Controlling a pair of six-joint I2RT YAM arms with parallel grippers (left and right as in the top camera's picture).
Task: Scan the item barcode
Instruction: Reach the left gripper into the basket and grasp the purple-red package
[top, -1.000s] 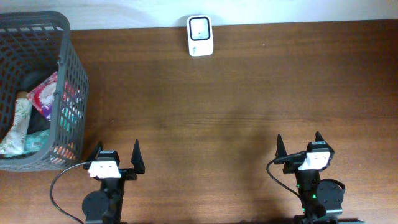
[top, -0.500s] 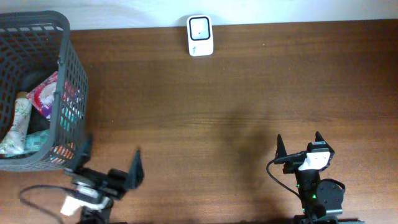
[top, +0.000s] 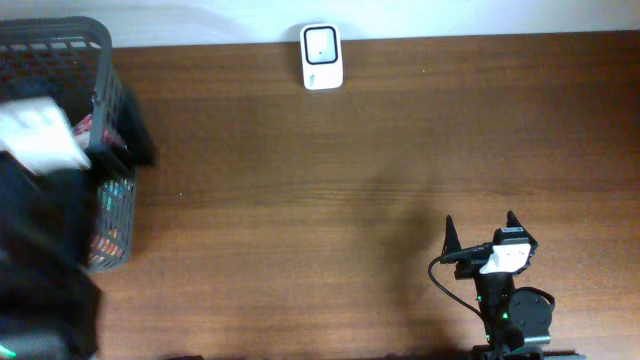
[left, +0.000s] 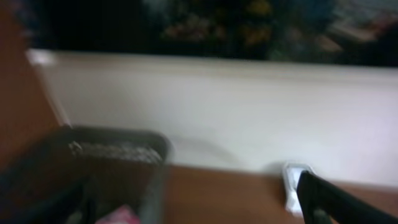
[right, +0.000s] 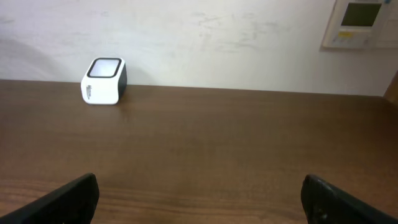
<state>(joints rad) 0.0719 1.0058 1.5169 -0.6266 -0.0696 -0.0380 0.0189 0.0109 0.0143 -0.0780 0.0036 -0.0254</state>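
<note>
Overhead, scanner (top: 322, 57) at far table (top: 350, 150) edge

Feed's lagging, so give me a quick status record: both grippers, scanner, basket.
left gripper: open, empty, blurred, above basket
right gripper: open, empty, at near edge of table
scanner: far table edge, centre, untouched
basket: left end of table
items: in basket, mostly hidden
scan: not yet done

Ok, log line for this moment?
stage: pre-pick | left gripper: open, empty, at basket | right gripper: open, empty, parked | scanner: untouched
</note>
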